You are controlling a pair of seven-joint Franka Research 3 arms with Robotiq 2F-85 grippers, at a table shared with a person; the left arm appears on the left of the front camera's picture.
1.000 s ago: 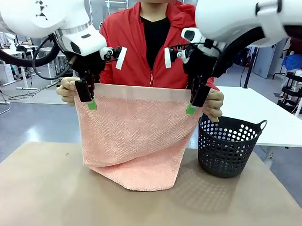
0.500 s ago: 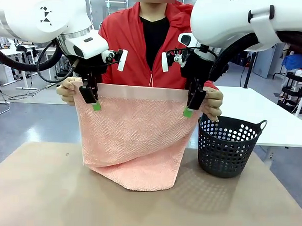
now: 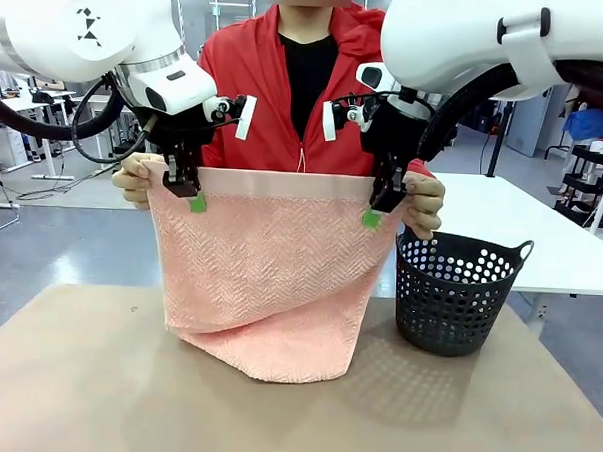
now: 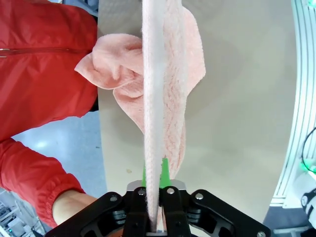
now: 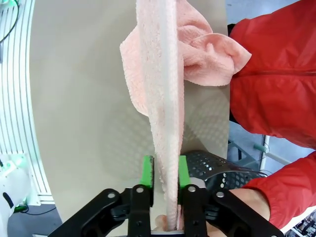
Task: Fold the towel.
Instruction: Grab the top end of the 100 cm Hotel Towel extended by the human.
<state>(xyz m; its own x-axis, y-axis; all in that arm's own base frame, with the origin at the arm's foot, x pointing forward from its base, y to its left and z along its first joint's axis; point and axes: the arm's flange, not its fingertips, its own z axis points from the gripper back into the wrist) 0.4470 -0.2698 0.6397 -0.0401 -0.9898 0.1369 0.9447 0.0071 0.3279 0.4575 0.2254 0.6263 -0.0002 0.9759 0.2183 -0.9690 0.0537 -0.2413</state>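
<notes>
A person across the table holds the salmon-pink towel [image 3: 269, 275] up by its top corners, and its lower end rests crumpled on the table. My left gripper [image 3: 194, 201] is shut on the plain top band near the person's hand [image 3: 133, 179]. The left wrist view shows the towel [image 4: 153, 98] pinched edge-on in the left gripper [image 4: 154, 180]. At the other top corner, my right gripper [image 3: 372, 217] is beside the person's other hand [image 3: 423, 203]. In the right wrist view the right gripper [image 5: 165, 180] has its green pads on both sides of the towel [image 5: 163, 98].
A dark perforated basket [image 3: 454, 293] stands on the brown table [image 3: 75, 376] just right of the towel, close under my right gripper; it shows again as the basket [image 5: 217, 165]. The person in a red jacket [image 3: 258, 74] stands right behind the towel.
Both grippers closed from open onto the towel's top band. The towel and the person's hands have stayed where they were.
</notes>
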